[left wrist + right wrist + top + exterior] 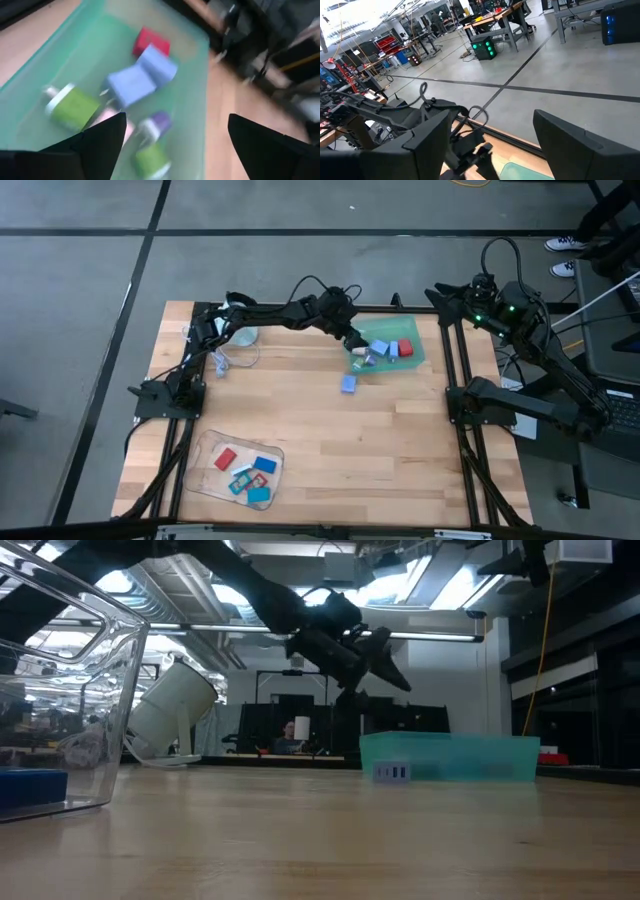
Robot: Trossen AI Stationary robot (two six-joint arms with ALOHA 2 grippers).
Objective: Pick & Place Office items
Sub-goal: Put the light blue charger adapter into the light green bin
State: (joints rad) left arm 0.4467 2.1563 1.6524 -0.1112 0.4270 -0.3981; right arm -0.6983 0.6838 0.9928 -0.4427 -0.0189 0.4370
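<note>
The office items sit in two groups: several blocks, red (406,348), blue (379,348) and green (75,106) among them, lie in the green tray (415,360) at the table's far side, one blue piece (348,384) lies loose on the wood just beside the tray, and a handful more rest in the clear bin (207,476) near the front left. The left gripper (175,137) hangs over the tray's left end with its fingers spread wide and nothing between them. The pieces under it are crowded, some touching, so a descent from here could, I judge, pinch two at once or knock a neighbour aside; the tray is light-looking and could shift if a finger catches its wall. The right gripper (487,145) waits raised past the table's right rear corner, fingers apart and empty. The left wrist view is smeared, so the pink and purple-topped pieces are hard to identify. From the low view the tray's wall hides its contents, and a white lamp-like device stands with its head tilted behind the bin's edge.
</note>
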